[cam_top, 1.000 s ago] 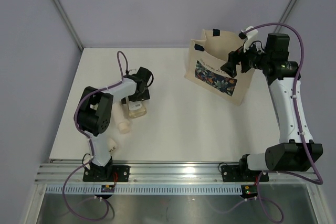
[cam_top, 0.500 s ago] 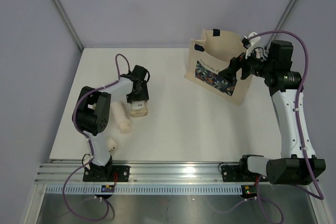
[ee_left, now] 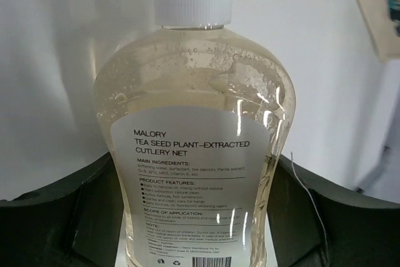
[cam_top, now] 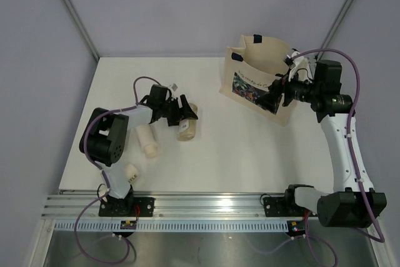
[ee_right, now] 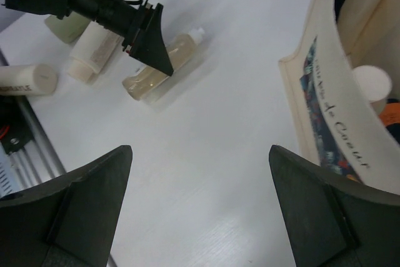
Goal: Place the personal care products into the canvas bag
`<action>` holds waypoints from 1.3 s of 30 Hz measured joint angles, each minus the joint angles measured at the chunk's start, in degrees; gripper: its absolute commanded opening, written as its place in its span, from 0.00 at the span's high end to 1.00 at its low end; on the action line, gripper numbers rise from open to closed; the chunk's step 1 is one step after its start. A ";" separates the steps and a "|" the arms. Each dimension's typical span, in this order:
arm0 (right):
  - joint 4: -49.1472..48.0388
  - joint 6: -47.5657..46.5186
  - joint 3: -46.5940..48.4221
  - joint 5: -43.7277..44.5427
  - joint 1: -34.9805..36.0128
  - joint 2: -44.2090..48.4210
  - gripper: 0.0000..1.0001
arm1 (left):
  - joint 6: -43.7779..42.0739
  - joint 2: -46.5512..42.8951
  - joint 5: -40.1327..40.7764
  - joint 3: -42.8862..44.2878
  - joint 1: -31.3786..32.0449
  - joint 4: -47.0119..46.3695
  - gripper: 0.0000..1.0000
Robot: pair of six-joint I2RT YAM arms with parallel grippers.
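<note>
A clear flat yellowish bottle [ee_left: 190,79] with a white cap lies label-up between my left gripper's fingers [ee_left: 62,217], which press on its two sides. From above, the left gripper [cam_top: 183,112] leans over the bottle [cam_top: 187,129] at the table's left middle, with the cap pointing toward the back of the table. I cannot tell whether the bottle is off the table. My right gripper [ee_right: 200,151] hangs open and empty over bare table, just in front of the bag [ee_right: 325,117]. Inside the bag, a white cap [ee_right: 372,82] and something orange [ee_right: 392,114] show.
A cream tube [cam_top: 145,139] lies left of the held bottle, and a white-capped bottle [cam_top: 128,173] sits by the left arm's base. The right wrist view adds a greenish bottle [ee_right: 65,26] behind the left arm. The table's rail edge runs along the front.
My left gripper closed on the yellowish bottle and swung it right, toward the bag. My right gripper moved from the bag's mouth to its front side.
</note>
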State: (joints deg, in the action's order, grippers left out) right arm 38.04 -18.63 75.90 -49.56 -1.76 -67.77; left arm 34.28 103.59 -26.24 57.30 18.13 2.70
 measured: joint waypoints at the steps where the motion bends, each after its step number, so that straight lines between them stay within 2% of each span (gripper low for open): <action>1: -0.39 0.79 -1.68 -1.44 0.00 -0.04 0.01 | 1.05 0.13 -1.97 -0.55 0.07 -1.05 1.00; 6: -1.18 1.55 -7.50 -7.87 2.56 -1.88 0.01 | 8.57 2.03 -12.20 -3.76 0.52 -9.57 1.00; 10: 2.60 -3.48 -6.84 -8.50 12.28 -5.01 0.01 | 15.23 3.78 -16.90 -6.51 0.52 -18.36 1.00; 13: 7.63 -5.88 -2.03 -7.72 18.69 -12.17 0.08 | 21.20 4.59 -19.63 -8.76 0.59 -25.64 1.00; 14: 8.28 -6.03 -0.42 -6.93 21.35 -15.15 0.15 | 23.15 4.68 -20.35 -9.46 0.68 -28.11 1.00; 16: 7.63 -4.59 0.72 -4.81 23.54 -19.47 0.17 | 26.60 4.68 -21.33 -10.54 0.87 -32.61 1.00; 21: -0.20 8.57 -1.81 9.09 29.55 -23.06 0.07 | 31.98 4.11 -20.63 -12.04 1.81 -37.88 1.00; 24: -7.10 18.93 -4.09 21.62 34.64 -22.93 0.01 | 33.73 2.80 -18.58 -12.46 2.99 -38.03 1.00; 28: -11.41 29.38 -3.78 33.48 38.38 -23.52 0.01 | 34.95 0.74 -16.17 -12.46 4.90 -38.03 1.00; 34: -12.20 36.70 -0.09 39.71 38.99 -28.81 0.01 | 37.05 0.04 -13.18 -12.41 5.97 -37.53 1.00; 39: -11.72 39.47 -0.07 41.27 39.56 -31.43 0.06 | 38.53 -0.42 -10.97 -12.41 5.95 -36.63 1.00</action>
State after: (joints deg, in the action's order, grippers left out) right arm 26.33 20.84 75.83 -8.29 37.80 -99.20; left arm 72.82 103.18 -37.21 44.88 24.08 -33.93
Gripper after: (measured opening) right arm 0.966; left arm 0.767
